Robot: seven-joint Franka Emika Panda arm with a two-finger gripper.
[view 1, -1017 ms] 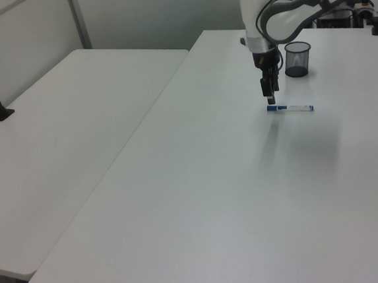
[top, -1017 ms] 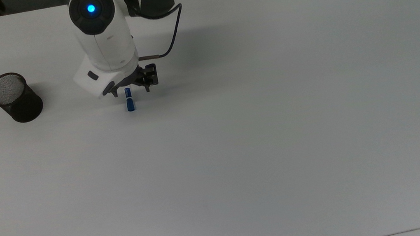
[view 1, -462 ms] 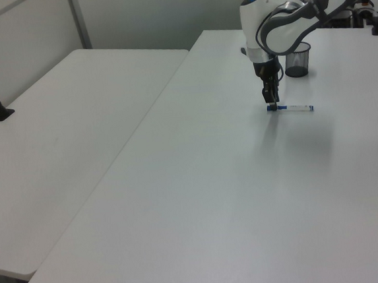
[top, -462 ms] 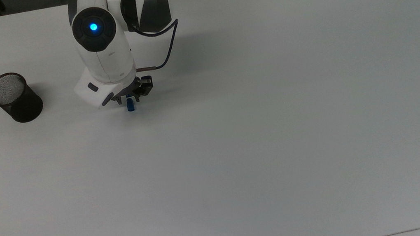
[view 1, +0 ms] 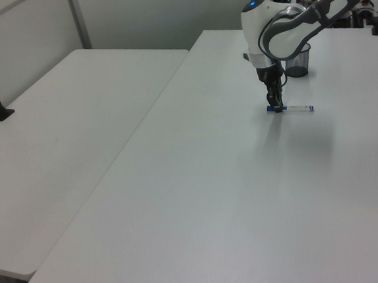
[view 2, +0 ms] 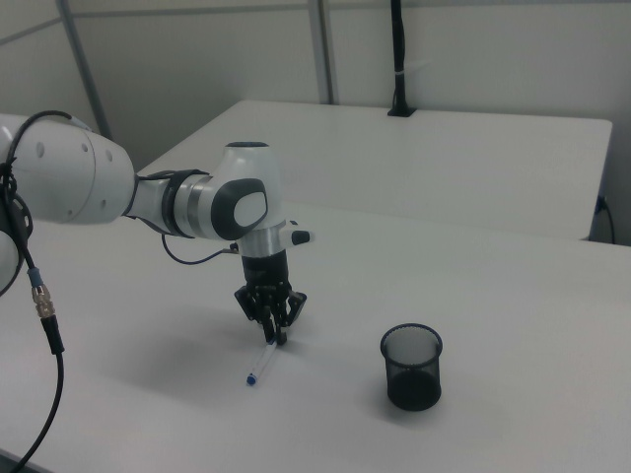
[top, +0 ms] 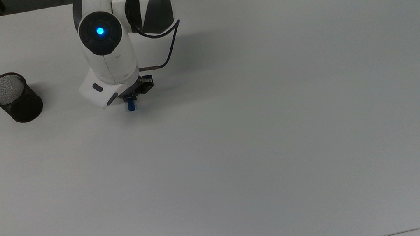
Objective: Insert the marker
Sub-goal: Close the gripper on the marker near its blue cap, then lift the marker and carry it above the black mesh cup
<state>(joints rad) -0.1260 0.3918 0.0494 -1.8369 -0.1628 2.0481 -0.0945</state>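
The marker (view 1: 291,109) lies flat on the white surface (top: 262,135), its white barrel running sideways in the left view with one blue end under the arm and the other blue end pointing toward the left view's right. In the top view, its blue end (top: 131,105) sticks out just below the arm's wrist. In the right view the marker (view 2: 260,364) lies slanted, its blue tip toward the bottom of the picture. The gripper (view 2: 275,331) points straight down over the marker's upper end, and its dark fingers (view 2: 283,317) are lowered right to the surface and drawn in narrow on either side of the barrel. Whether they actually press on the marker cannot be told. In the left view the gripper (view 1: 276,106) stands at the marker's end on the left view's left. The black mesh cup (top: 14,97) stands upright well apart from the marker, toward the top view's left; in the right view the cup (view 2: 411,367) sits toward the right view's right.
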